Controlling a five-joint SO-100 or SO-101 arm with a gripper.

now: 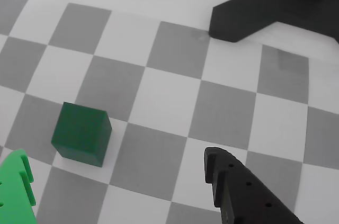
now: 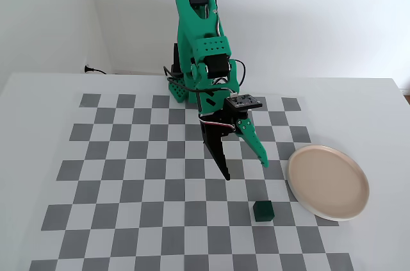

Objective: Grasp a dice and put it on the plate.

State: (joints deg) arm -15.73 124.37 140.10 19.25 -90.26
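Fixed view: hand wide open, empty, above dice beside plate.

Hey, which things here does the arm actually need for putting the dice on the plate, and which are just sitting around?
Needed:
- dice
- plate
- gripper, open above the board

Just there:
- checkered mat
- black stand at the top of the wrist view
- wall plug
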